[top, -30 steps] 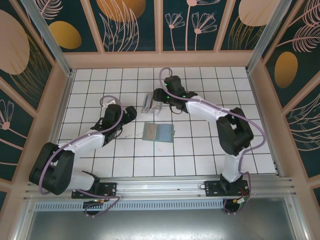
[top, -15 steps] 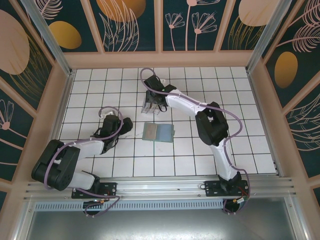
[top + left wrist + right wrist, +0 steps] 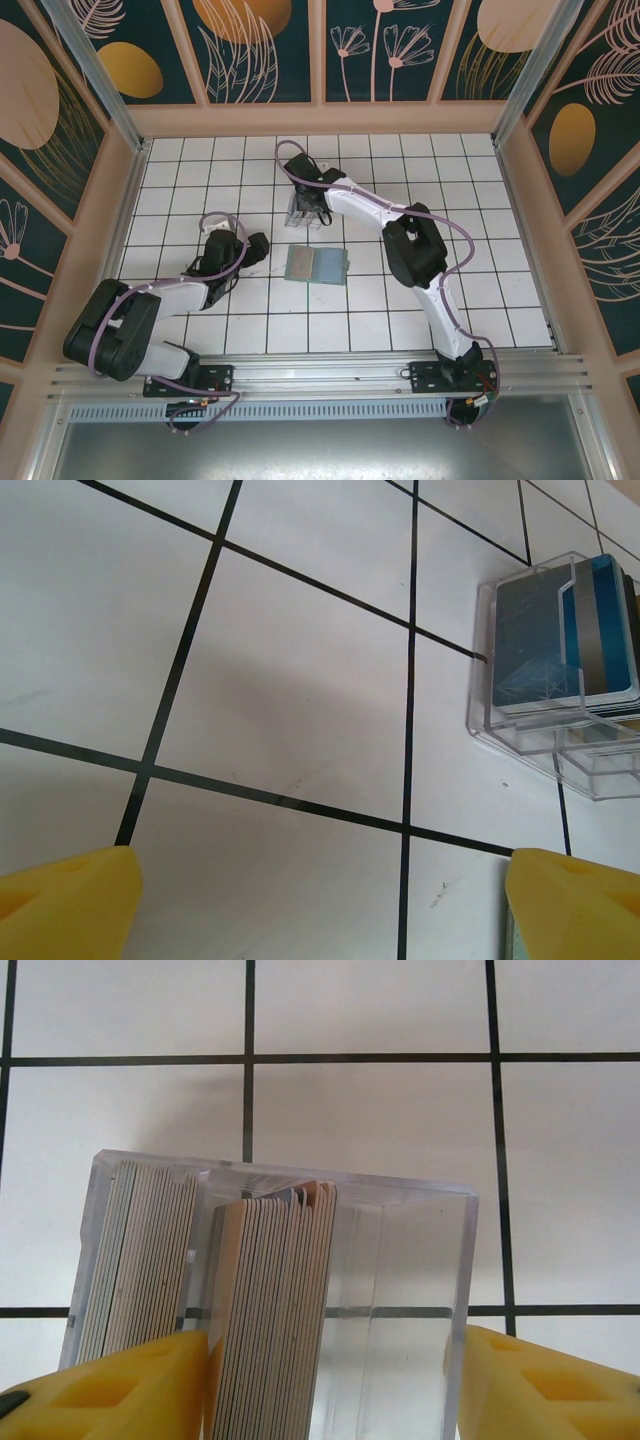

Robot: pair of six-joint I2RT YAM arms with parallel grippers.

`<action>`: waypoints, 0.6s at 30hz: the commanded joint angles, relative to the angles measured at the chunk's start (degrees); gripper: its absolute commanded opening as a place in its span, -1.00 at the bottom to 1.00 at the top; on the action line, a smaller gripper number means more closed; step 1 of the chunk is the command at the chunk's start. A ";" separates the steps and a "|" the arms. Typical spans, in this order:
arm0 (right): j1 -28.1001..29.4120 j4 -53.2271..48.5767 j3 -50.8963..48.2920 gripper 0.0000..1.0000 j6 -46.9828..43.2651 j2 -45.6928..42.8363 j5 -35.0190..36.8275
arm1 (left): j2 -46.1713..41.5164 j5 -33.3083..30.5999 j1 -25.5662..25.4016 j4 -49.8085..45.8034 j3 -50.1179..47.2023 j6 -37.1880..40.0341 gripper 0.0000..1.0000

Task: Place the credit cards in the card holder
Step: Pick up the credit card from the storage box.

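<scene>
The credit cards (image 3: 275, 1300) stand on edge in two stacks inside a clear plastic box (image 3: 410, 1260). My right gripper (image 3: 332, 1372) is open and straddles the box: its left finger sits against the middle stack, its right finger outside the box wall, past an empty compartment. In the top view this gripper (image 3: 309, 204) is over the box (image 3: 298, 216) at the table's middle back. The card holder (image 3: 316, 265), sage green, lies open and flat just in front of the box. My left gripper (image 3: 257, 248) is open to the left of it, over bare tile (image 3: 322, 905).
The left wrist view has the clear box (image 3: 560, 740) at upper right with blue cards (image 3: 545, 640) lying against its side. White tiled floor with black grid lines surrounds everything. Wooden walls (image 3: 130, 200) fence the table on three sides.
My right arm swung left and lowered its gripper over the clear box, its jaws narrowing a little. My left arm drew back slightly toward its base.
</scene>
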 commanded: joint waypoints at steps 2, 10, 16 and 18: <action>0.10 -6.22 0.47 0.22 -3.05 -1.61 6.73 | 0.64 -0.20 0.14 2.02 -0.69 0.57 0.89; -0.06 -6.48 -1.11 0.20 -3.59 -4.12 9.20 | 2.58 1.57 0.12 2.05 0.22 0.45 0.89; -0.07 -7.54 -0.72 0.19 -3.05 -4.38 10.77 | 3.29 3.42 0.13 2.90 0.31 0.17 0.89; -0.07 -7.82 -0.61 0.19 -3.09 -4.48 11.21 | 3.68 3.56 0.13 3.05 0.30 0.06 0.89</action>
